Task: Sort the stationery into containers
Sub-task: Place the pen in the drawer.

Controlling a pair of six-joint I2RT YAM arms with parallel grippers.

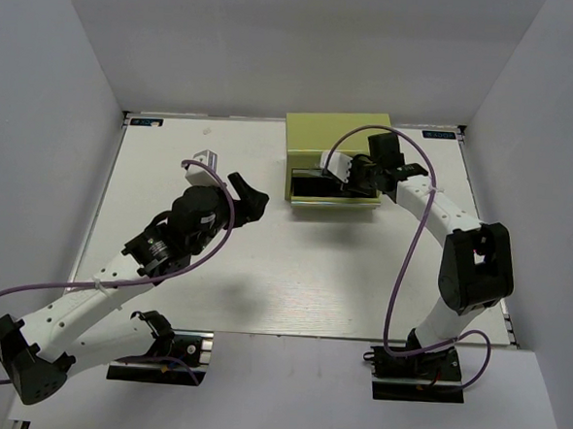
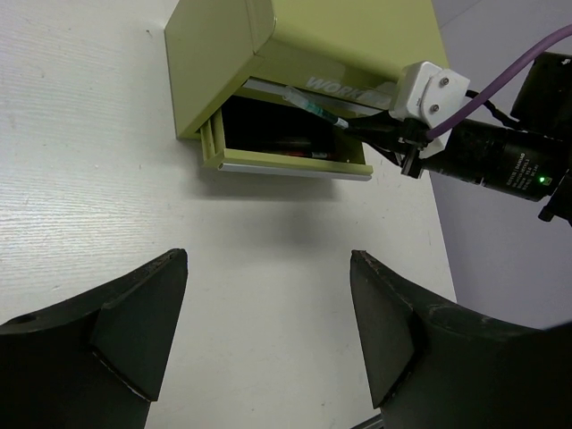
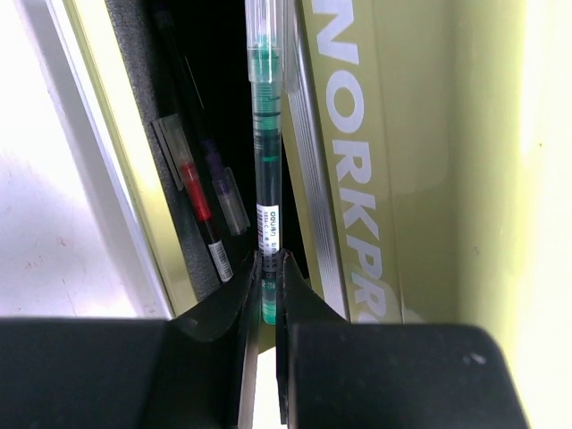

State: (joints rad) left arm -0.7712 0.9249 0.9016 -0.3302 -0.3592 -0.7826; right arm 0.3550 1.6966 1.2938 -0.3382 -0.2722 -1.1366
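Note:
The olive-green mini cabinet (image 1: 335,135) stands at the table's far middle with its lower drawer (image 1: 331,200) pulled out. My right gripper (image 1: 333,174) is over the open drawer, shut on a thin clear pen with green ink (image 3: 265,161) that points into the drawer. A red pen (image 3: 198,201) and a dark pen (image 3: 223,188) lie inside. The left wrist view shows the cabinet (image 2: 295,45), the drawer (image 2: 286,163) and the held pen (image 2: 313,105). My left gripper (image 1: 251,198) is open and empty above the table, left of the cabinet. No markers are in view.
A small silvery bracket (image 1: 205,158) is fixed to my left arm. White walls enclose the table on the left, back and right. The right arm (image 1: 452,220) reaches across the table's right side.

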